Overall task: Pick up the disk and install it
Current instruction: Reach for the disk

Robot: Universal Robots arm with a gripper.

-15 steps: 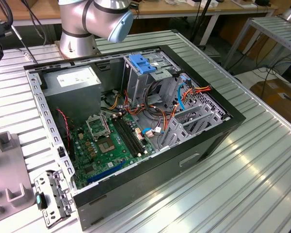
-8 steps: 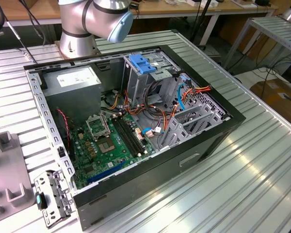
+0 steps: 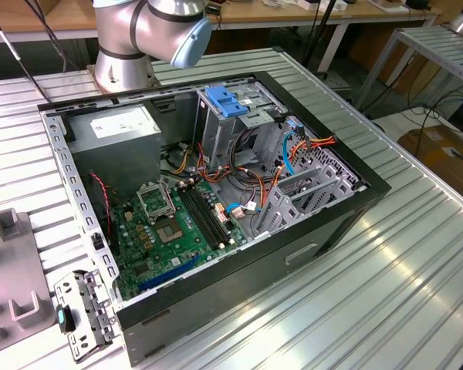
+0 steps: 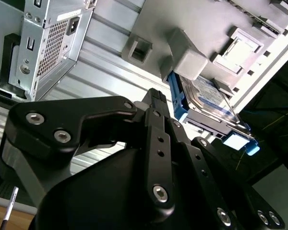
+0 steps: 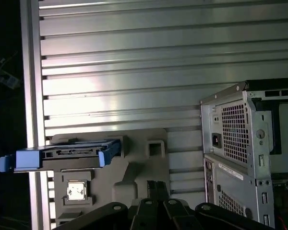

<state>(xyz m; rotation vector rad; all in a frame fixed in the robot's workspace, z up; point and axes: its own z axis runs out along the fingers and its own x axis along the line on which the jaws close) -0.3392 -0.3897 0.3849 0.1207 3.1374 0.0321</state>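
1. Disk (image 5: 62, 154) untouched: the gripper (image 5: 156, 186) hangs apart from it, fingers (image 5: 151, 190) pinched together on nothing.
2. It stands on end in the grey holder (image 5: 134, 167), long axis rising off the table (image 5: 134, 72), connector end facing the gripper.
3. Exterior view: holder sits at 9 o'clock of the open computer case (image 3: 239, 285), beside its wall.

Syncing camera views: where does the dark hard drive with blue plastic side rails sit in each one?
Second wrist view: dark hard drive with blue plastic side rails, label showing, on the grey moulded fixture.
First wrist view: the drive edge-on, on that fixture, on its side away from the computer case.
Exterior view: the fixture lies at the exterior view's left edge, beside the case.
Shared landmark: the fixture.
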